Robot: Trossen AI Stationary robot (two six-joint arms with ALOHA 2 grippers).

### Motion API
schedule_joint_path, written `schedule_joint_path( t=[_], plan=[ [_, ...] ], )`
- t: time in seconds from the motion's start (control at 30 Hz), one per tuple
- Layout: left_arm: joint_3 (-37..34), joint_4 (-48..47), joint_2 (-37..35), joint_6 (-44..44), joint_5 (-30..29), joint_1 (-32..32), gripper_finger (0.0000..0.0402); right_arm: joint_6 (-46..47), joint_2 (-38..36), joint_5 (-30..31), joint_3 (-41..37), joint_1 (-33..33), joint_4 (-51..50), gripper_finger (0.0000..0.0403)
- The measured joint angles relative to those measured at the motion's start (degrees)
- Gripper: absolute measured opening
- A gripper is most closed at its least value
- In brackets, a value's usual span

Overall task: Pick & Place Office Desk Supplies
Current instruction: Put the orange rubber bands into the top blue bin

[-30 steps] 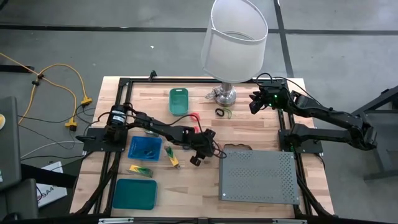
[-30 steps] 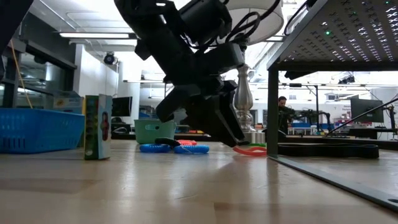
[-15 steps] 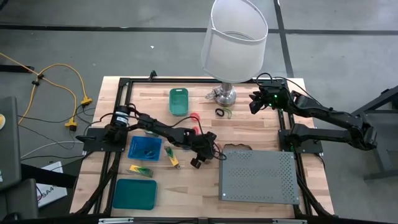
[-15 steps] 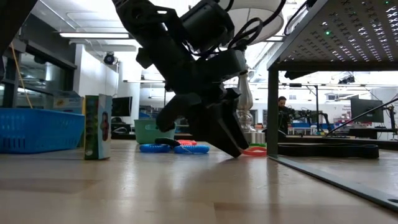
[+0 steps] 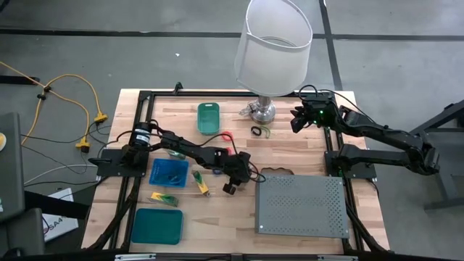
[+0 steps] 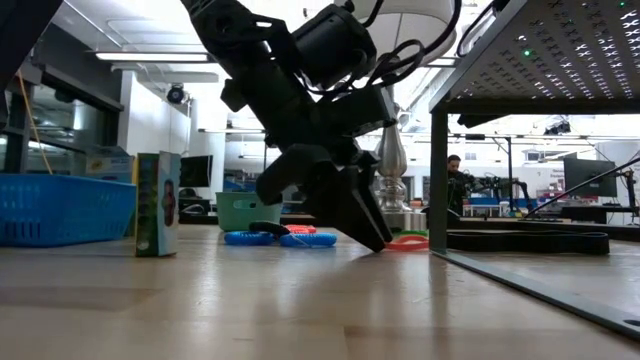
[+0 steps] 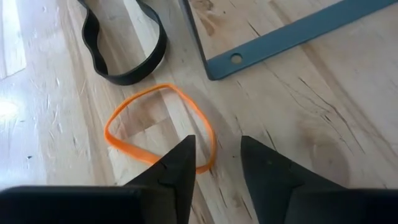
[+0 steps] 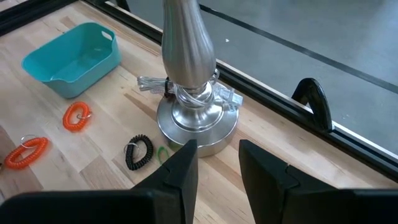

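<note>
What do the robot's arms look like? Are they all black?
Mostly, yes. Both arms are dark, jointed and chunky, with black cables looping along them. The left gripper ends in two pointed black fingers, and so does the right gripper. A small green light glows near the right arm's wrist.

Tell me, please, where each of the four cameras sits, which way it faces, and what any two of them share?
High: overhead, straight down on the table, both arms, lamp.
Low: table height, level toward the room; left gripper on the wood.
Left wrist: past its own fingers to the orange rubber band and black band.
Right wrist: past its fingers to the lamp base, teal bin.
Shared: that bin shows from overhead too.
</note>
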Motion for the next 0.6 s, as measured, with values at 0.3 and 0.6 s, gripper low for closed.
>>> schedule_joint_path(
  t=[0.3, 0.6],
  plan=[
    [0.0, -0.3, 0.0, -2.1, 0.2, 0.0, 0.0064, 0.0, 0.0, 0.0, 0.0, 0.0, 0.0, 0.0105],
    [0.0, -0.3, 0.0, -3.1, -0.2, 0.0, 0.0020, 0.0, 0.0, 0.0, 0.0, 0.0, 0.0, 0.0105]
  ],
)
